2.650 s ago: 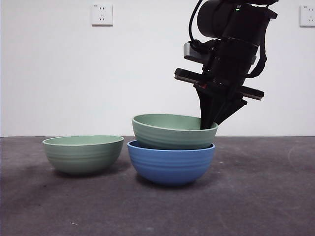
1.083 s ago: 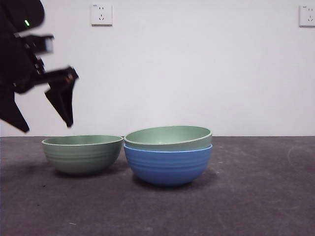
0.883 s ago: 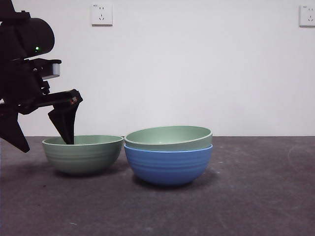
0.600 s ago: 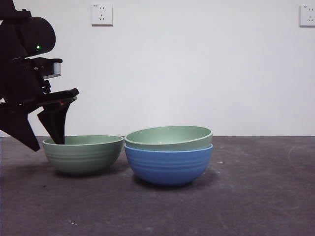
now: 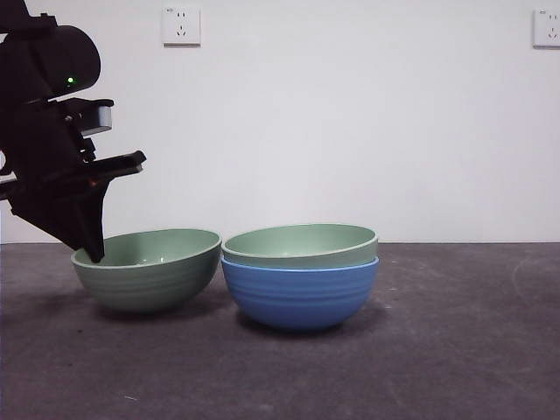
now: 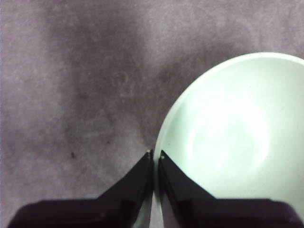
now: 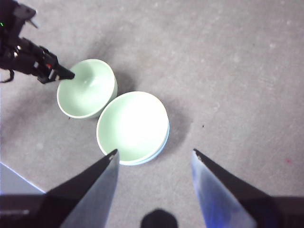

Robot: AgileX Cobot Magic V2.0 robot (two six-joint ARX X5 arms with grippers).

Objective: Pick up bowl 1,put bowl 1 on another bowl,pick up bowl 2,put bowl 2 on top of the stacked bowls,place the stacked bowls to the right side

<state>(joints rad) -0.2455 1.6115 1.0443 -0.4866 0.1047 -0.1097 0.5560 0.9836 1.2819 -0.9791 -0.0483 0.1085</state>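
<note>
Left pincer (image 6: 155,154) clamps the tilted green bowl's (image 5: 147,267) rim — seemingly lifted; right pincer (image 7: 154,154) hangs spread

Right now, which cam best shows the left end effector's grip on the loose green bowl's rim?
Left wrist view: the left end effector is closed on the rim of the loose green bowl, one jaw inside, one outside. The front view shows the bowl tilted, grip side low, but the contact is dark. The right wrist view shows it small and far away.
</note>
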